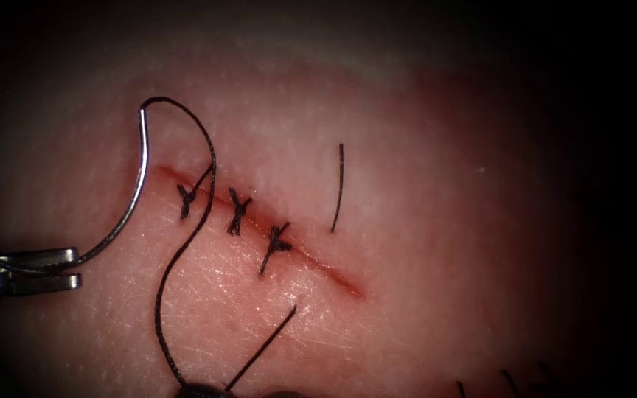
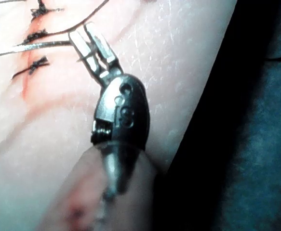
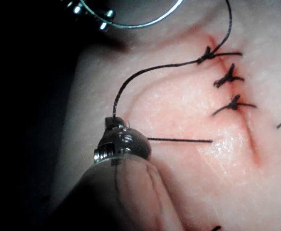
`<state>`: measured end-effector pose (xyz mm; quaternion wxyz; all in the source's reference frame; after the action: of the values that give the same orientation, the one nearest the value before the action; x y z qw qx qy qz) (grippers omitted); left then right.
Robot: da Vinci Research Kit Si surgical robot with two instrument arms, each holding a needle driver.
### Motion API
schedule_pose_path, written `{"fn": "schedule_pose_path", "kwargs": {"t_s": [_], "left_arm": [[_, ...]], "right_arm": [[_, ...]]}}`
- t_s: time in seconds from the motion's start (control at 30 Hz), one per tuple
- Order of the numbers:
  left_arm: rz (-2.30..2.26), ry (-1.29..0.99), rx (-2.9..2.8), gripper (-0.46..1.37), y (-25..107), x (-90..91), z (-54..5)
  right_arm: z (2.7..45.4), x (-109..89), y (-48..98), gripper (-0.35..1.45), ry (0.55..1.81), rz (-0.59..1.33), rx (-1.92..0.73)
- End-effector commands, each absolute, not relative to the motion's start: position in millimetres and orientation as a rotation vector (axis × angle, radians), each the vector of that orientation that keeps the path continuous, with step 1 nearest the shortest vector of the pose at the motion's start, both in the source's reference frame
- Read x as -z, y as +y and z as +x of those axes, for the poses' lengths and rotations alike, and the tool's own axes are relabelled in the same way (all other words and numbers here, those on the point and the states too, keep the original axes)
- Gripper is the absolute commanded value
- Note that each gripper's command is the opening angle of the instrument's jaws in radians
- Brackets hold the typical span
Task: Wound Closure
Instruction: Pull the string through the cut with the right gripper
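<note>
Needle (image 1: 136, 193) sits at left of the endoscope frame, arcing over the tissue (image 1: 422, 221) just left of the cut's (image 1: 318, 262) upper end, not in the tissue as far as I can see. Left claw (image 1: 68, 269) is clenched on it near the pointed end; the swaged end is up top, where the thread (image 1: 186, 243) leaves it.

Thread runs from the swage down across the cut by the uppermost stitch, snakes to the bottom edge of the frame to the right claw (image 3: 115, 121), which looks clamped on the thread, and runs on into the skin below the cut.

Three knotted stitches (image 1: 237, 212) sit along the upper half of the cut; the lower half is unstitched. The working thread's tail sticks out of the skin right of the cut, and the piece below the cut runs from the skin to the right claw.

Handling, my judgement:
- Needle: light, stiff, slick steel; twists in the jaws if held near the tip. Best gripped on the body, back from the point.
- Thread: limp, light, snags on knots.
- Tissue: soft, moist, tears if pulled hard.

No containers in view.
</note>
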<state>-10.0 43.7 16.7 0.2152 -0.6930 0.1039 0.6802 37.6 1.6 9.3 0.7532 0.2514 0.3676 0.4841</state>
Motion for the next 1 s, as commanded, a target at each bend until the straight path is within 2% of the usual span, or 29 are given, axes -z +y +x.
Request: {"fn": "schedule_pose_path", "kwargs": {"t_s": [0.03, 0.4, 0.5, 0.53, 0.57, 0.63, 0.8, 1.0], "left_arm": [[-1.921, 0.286, -1.889, -0.35, 43.7, -16.6, -9.8], [-1.916, 0.290, -1.890, -0.35, 44.1, -16.9, -9.2], [-1.915, 0.296, -1.879, -0.35, 44.4, -17.1, -8.8], [-1.916, 0.299, -1.874, -0.35, 44.5, -17.2, -8.6], [-1.905, 0.303, -1.875, -0.35, 44.7, -17.4, -8.2], [-1.897, 0.310, -1.871, -0.35, 45.2, -17.5, -7.5], [-1.865, 0.324, -1.883, -0.35, 46.5, -18.0, -5.6], [-1.826, 0.363, -1.905, -0.35, 47.4, -19.2, -3.9]], "right_arm": [[37.8, -9.3, 1.6, -0.35, 0.798, 0.548, -1.056], [38.7, -8.7, 0.6, -0.35, 0.807, 0.563, -1.024], [38.6, -8.5, 0.6, -0.35, 0.845, 0.569, -1.018], [38.5, -8.4, 0.7, -0.14, 0.876, 0.565, -1.019], [38.2, -8.4, 0.9, 0.39, 0.919, 0.561, -1.018], [37.5, -8.5, 1.0, 0.80, 0.978, 0.555, -0.991], [35.0, -8.6, 1.1, 1.11, 1.084, 0.490, -0.952], [31.0, -8.2, 2.7, 1.14, 1.102, 0.435, -0.989]]}}
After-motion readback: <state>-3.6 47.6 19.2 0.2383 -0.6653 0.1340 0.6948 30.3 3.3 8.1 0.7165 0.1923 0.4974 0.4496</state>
